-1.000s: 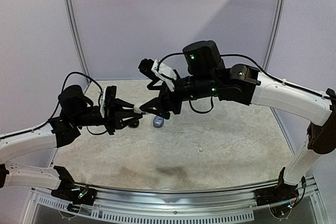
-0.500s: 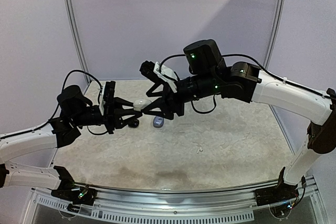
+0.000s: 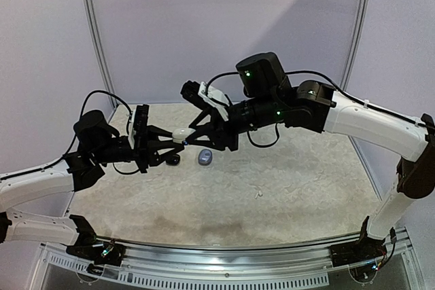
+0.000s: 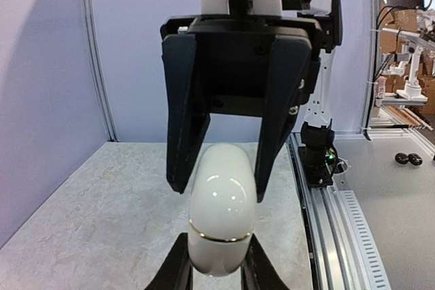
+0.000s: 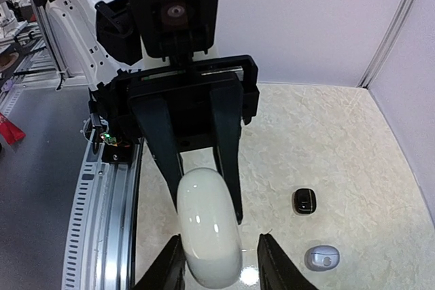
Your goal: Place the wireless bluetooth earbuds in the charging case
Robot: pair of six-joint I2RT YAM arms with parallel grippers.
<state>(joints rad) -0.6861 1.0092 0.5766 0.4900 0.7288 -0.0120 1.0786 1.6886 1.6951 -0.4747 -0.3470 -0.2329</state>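
My left gripper (image 5: 204, 188) is clamped on one end of the white charging case (image 4: 219, 215), holding it in the air well above the bench (image 3: 306, 181). The lid is closed along its gold seam. My right gripper (image 4: 219, 181) faces it head-on with its jaws parted a little wider than the shell, straddling the free end. One finger looks to be at the surface and the other is just clear of it. I see no earbuds in or on this case. A tiny pale speck (image 3: 258, 195) lies on the bench toward my right side and may be one, but it is too small to tell. A black case (image 5: 304, 200) and a grey case (image 5: 321, 257) rest on the bench below, near each other. The main risk, as I judge it, is the glossy, rounded shell. If my right jaws close off-centre, the uneven push could twist the case in my left hold or squeeze it out like a wet pebble, and it would drop among the others. My two sets of fingers also sit very near each other, so a small misalignment could knock them together. Squeezing across the seam would pin the lid shut.
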